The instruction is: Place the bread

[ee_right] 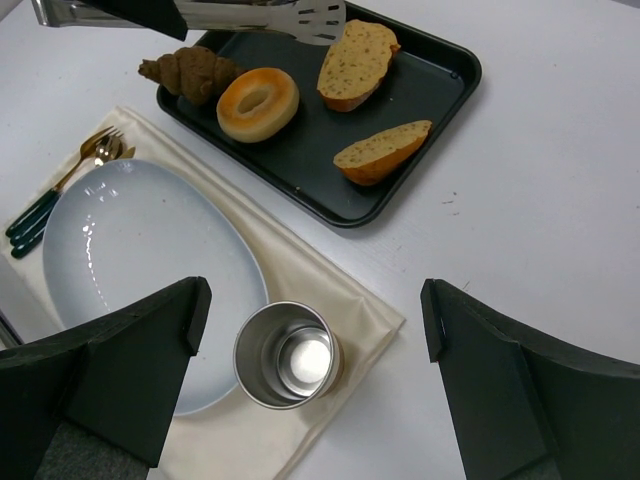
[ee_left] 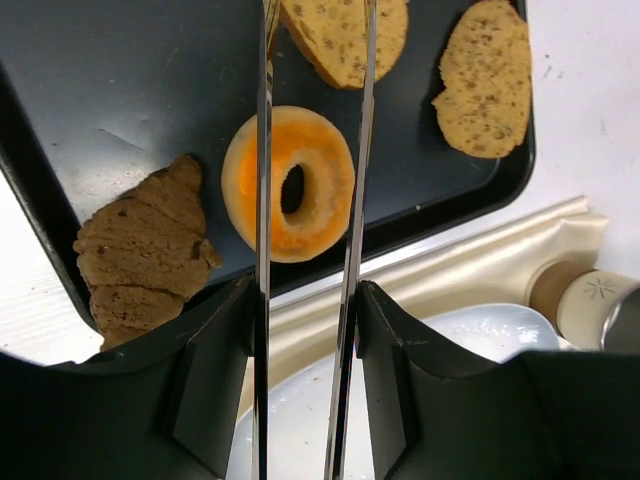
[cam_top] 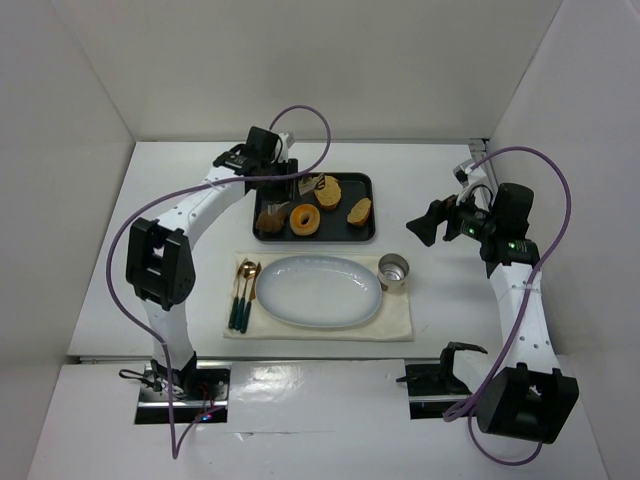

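Note:
The bread (ee_right: 357,62) is the large flat golden slice lying at the back of the black tray (ee_right: 300,150); it also shows as bread (cam_top: 328,191) from above and bread (ee_left: 345,35) at the top edge of the left wrist view. My left gripper (ee_left: 305,290) (cam_top: 285,165) is shut on metal tongs (ee_left: 262,200). The tongs' (ee_right: 260,14) slotted tip lies at the bread's far edge, their two blades standing apart above the doughnut. Whether they touch the bread I cannot tell. My right gripper (ee_right: 315,293) (cam_top: 425,222) hangs open and empty above a steel cup.
On the tray also lie an orange ring doughnut (cam_top: 305,219), a brown croissant (cam_top: 270,218) and a smaller narrow golden piece (cam_top: 359,211). In front, a cream cloth (cam_top: 395,325) carries an oval white plate (cam_top: 318,290), a steel cup (cam_top: 394,270) and gold cutlery (cam_top: 243,290).

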`<act>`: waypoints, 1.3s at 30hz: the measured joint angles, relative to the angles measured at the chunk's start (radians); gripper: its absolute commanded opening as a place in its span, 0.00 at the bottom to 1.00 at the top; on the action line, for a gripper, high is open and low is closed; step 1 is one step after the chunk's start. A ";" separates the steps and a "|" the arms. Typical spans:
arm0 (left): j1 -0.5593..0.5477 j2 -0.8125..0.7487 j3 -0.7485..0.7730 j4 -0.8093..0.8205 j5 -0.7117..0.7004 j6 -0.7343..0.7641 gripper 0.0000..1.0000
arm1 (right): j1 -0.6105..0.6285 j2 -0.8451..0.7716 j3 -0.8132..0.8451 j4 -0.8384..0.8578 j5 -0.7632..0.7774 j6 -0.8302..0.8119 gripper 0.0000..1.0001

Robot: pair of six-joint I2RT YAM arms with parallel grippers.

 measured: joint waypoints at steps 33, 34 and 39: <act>0.005 0.127 0.073 -0.048 -0.015 0.001 0.58 | 0.000 0.000 0.000 0.000 0.001 -0.003 1.00; 0.005 0.133 0.079 -0.049 -0.011 0.000 0.58 | 0.000 0.000 0.000 0.000 0.001 -0.003 1.00; 0.013 0.155 0.097 -0.055 0.014 -0.001 0.57 | 0.000 0.000 0.000 0.000 0.004 -0.002 1.00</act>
